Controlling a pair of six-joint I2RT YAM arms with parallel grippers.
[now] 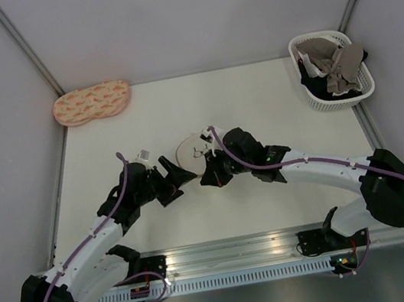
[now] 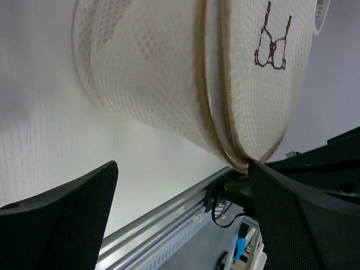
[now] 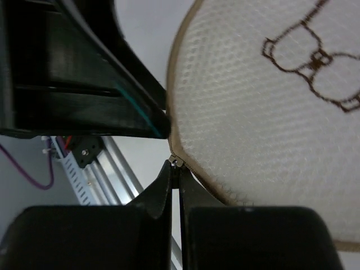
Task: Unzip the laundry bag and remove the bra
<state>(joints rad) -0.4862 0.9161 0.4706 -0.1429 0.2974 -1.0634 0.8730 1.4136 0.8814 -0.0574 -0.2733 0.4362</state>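
Note:
The round cream-white laundry bag [image 1: 189, 151] lies at the table's middle, with a small dark brown bra drawing on its face and a tan zipper rim. It is tipped up in the left wrist view [image 2: 157, 84]. My left gripper [image 1: 177, 173] is open at the bag's left edge, and the rim touches one of its fingertips [image 2: 256, 169]. My right gripper [image 1: 208, 176] is at the bag's near edge, shut on the small metal zipper pull [image 3: 176, 162] at the tan rim of the bag [image 3: 264, 112]. The bra is hidden.
A pink-orange patterned pouch [image 1: 91, 103] lies at the far left. A white basket [image 1: 331, 72] with beige and black clothes stands at the far right. An aluminium rail [image 1: 264, 246] runs along the near edge. Grey walls close in the left, back and right.

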